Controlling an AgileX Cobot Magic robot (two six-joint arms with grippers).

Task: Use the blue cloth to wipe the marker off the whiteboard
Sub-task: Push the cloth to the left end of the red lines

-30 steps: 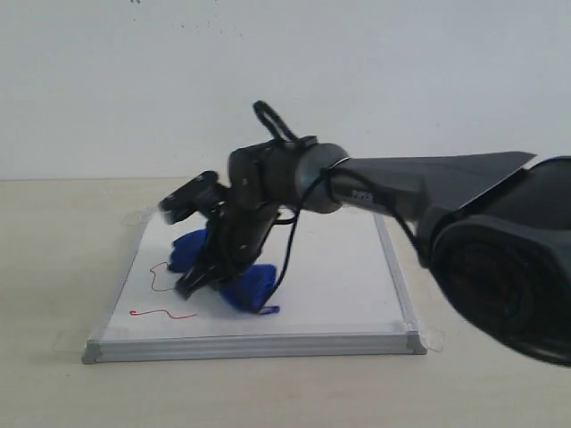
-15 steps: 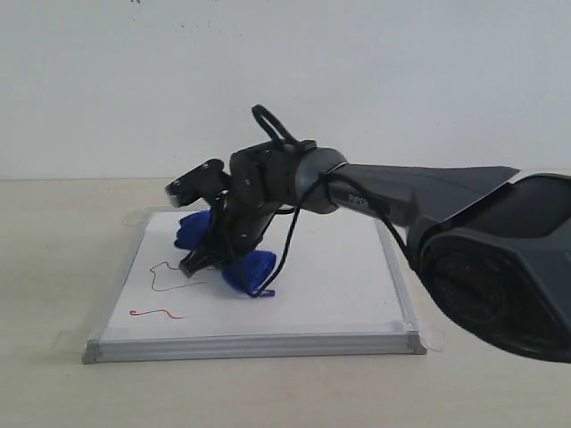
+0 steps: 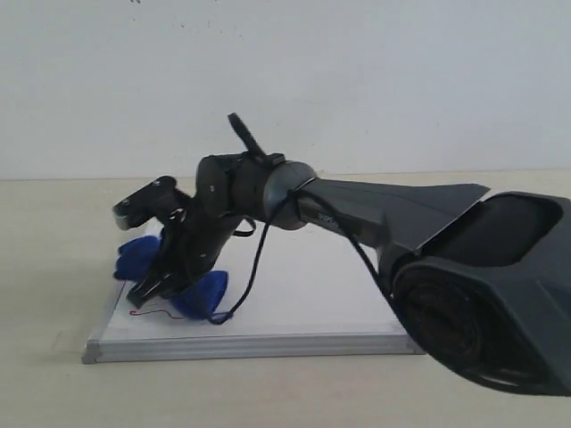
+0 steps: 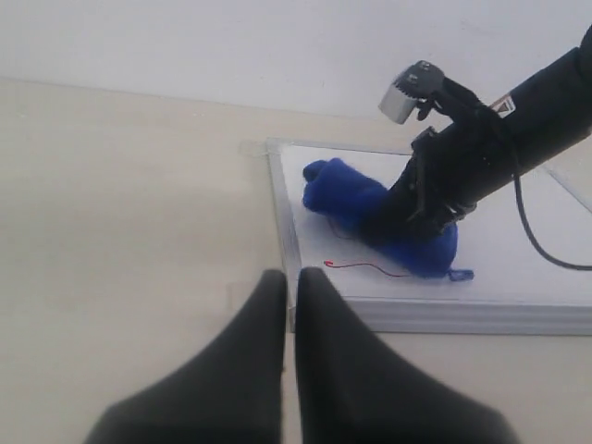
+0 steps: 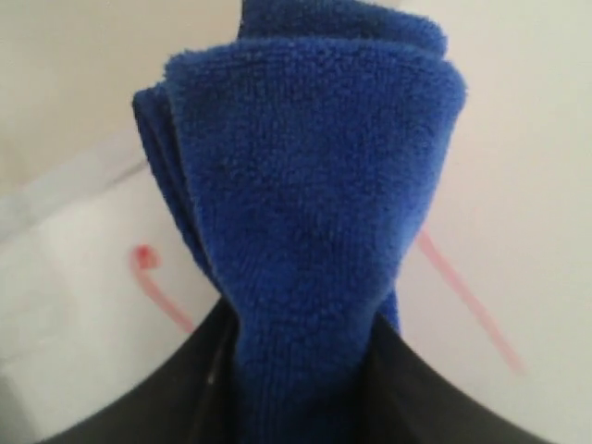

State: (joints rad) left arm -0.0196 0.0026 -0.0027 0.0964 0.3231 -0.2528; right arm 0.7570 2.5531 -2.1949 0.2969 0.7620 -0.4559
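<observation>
The whiteboard (image 3: 303, 294) lies flat on the table, its frame also seen in the left wrist view as the whiteboard (image 4: 518, 277). My right gripper (image 3: 165, 283) is shut on the blue cloth (image 3: 198, 294) and presses it onto the board's near left corner. The blue cloth (image 5: 305, 203) fills the right wrist view, squeezed between both fingers. A short red marker line (image 3: 147, 312) pokes out beside the cloth; marker strokes (image 5: 162, 291) lie either side of the cloth. My left gripper (image 4: 290, 287) hangs shut over the bare table, off the board's corner.
The beige table (image 3: 53, 267) surrounds the board, with a white wall (image 3: 357, 80) behind. The right arm (image 3: 375, 205) stretches across the board from the right. A black cable (image 3: 254, 259) loops down near the cloth.
The right gripper has dragged the blue cloth leftward and toward the near left corner of the board. Part of the upper red loop still shows; the lower line remains visible too.
</observation>
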